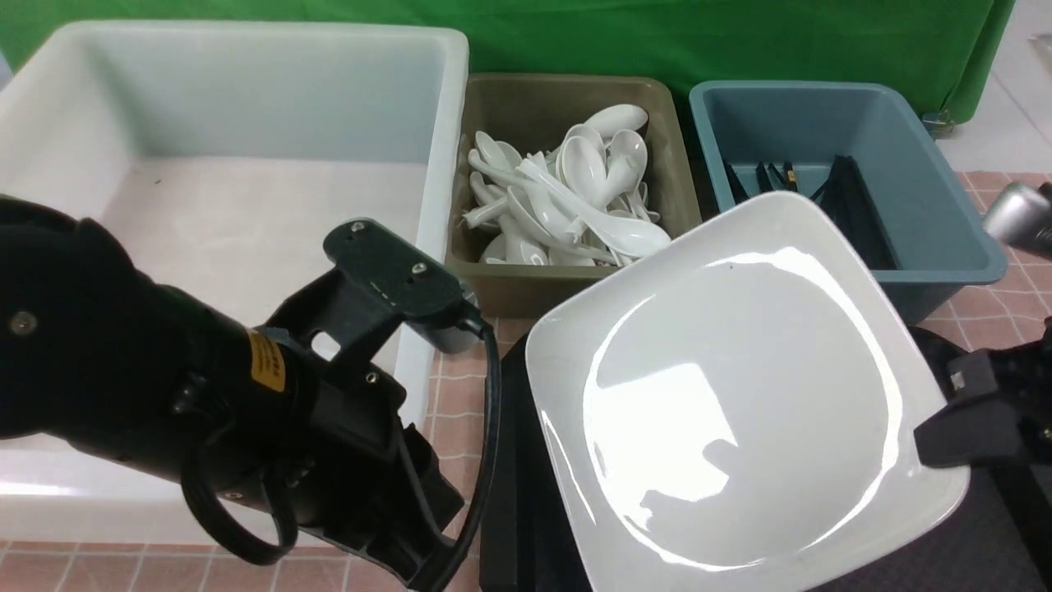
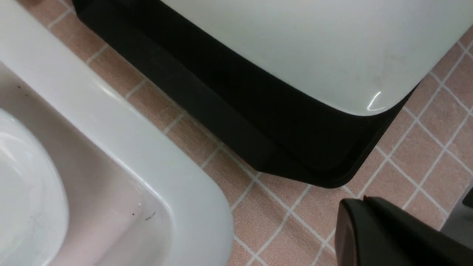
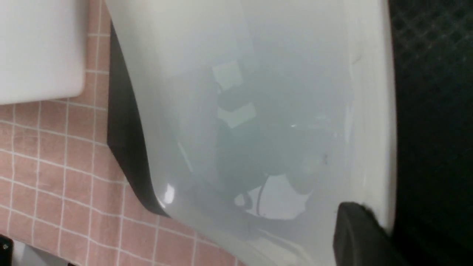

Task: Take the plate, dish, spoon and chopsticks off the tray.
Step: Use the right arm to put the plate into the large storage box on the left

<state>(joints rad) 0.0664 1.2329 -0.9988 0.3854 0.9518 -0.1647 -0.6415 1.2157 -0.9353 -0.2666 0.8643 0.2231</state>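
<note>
— Plate (image 1: 740,395); where is it?
— Raised off the tray (image 1: 518,460) and tilted, its face turned toward the front camera; its far corner overlaps the 2 bins behind it; the tray's black rim shows under its left edge.
— What has hold of it?
— Right gripper (image 1: 941,436); it is clamped on the plate's right rim, and the right wrist view shows 1 finger (image 3: 356,232) lying over that rim.
— And the left gripper (image 2: 369,218)?
— Closed, with nothing in it; it hangs over the pink checked cloth (image 2: 281,221) between tub (image 2: 122,140) and tray; its arm crosses the tub in the front view.
— Anything else?
— Dish (image 2: 26,184) lies inside the tub, only partly in view; white spoons (image 1: 575,189) fill the brown bin (image 1: 657,115); black chopsticks (image 1: 855,205) lie in the blue bin (image 1: 929,181).
</note>
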